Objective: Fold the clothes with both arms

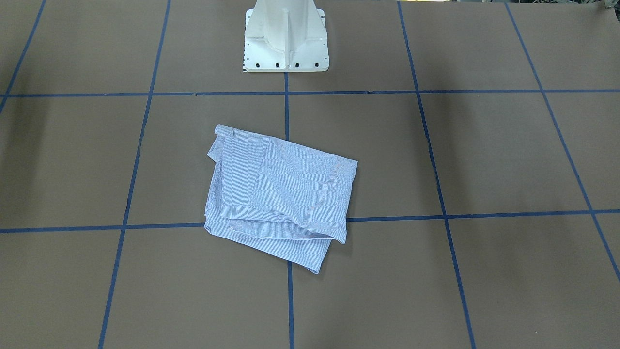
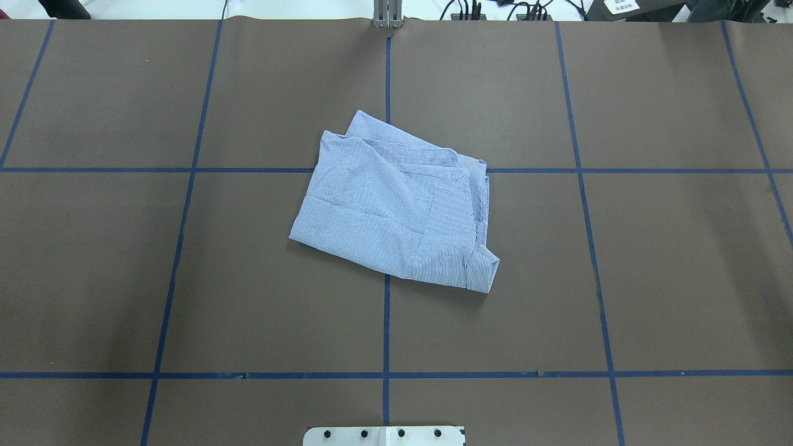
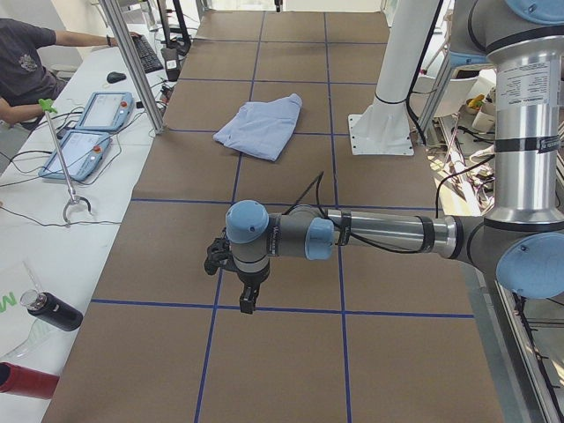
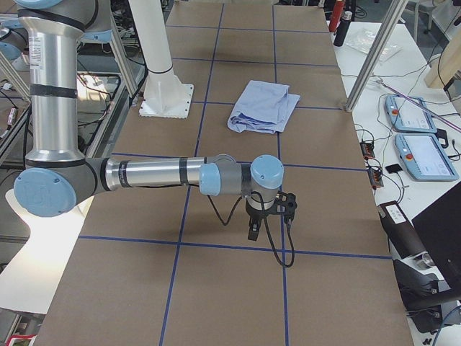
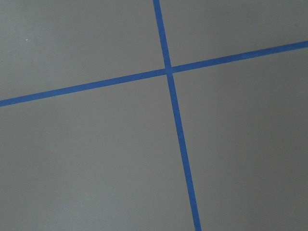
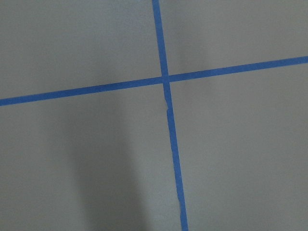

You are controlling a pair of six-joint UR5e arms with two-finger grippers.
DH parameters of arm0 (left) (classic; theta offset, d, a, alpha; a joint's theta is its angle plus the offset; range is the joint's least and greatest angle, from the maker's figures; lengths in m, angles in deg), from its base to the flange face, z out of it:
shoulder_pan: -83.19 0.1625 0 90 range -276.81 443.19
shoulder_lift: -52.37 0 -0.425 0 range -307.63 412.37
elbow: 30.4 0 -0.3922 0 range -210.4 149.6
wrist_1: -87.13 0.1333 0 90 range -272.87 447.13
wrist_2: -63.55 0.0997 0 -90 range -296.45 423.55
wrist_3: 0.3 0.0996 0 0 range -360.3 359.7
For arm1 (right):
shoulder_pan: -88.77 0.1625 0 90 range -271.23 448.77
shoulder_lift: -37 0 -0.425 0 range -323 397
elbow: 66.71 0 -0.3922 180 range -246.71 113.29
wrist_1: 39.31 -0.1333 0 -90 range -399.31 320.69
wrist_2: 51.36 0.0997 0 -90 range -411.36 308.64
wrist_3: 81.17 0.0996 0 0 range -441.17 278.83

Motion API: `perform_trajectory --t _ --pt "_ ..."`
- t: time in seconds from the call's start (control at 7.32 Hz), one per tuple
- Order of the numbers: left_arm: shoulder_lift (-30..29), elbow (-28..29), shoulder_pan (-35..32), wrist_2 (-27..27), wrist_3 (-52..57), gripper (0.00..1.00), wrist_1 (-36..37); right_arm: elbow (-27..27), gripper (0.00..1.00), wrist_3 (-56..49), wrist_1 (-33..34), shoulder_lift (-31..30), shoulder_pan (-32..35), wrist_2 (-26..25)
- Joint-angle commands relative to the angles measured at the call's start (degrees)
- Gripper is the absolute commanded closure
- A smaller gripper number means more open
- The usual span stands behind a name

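- The shirt lies in the middle of the table, at the centre of the overhead view. It straddles a crossing of the blue tape lines, ahead of the white base.
- Neither arm shows in the overhead or front views. The left arm reaches low across the foreground of the left-end view, with the shirt far up the frame beyond it. The right arm does the same in the right-end view. Both are well apart from the cloth.
- The left gripper and right gripper point down at bare table. Their fingers are spread wide open. Nothing hangs from either.
- In the overhead view the packet's long axis slants from upper left to lower right, across the grid. Slightly more cloth lies right of the centre line, so the right arm is probably nearer, though barely.
- The shirt is a compact, layered packet, roughly four-sided. Its edges do not line up: a lower layer peeks out at the top, and a rolled, cuff-like end sits at the lower right corner. Soft creases cross the top layer.
- The fold looks largely done. Any further move would need an arm to travel inward along the table.
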Motion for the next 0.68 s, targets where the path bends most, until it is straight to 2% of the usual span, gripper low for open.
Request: perform_trajectory --t 0.0,0.55 --pt "-0.21 -0.01 -0.12 0.09 0.0 0.0 0.0 -0.65 0.0 -6.38 -0.02 -0.33 0.08 -0.37" --pt "-0.39 0.07 -0.12 0.09 0.0 0.0 0.0 -0.56 0.0 -5.86 -0.02 -0.33 0.08 -0.37"
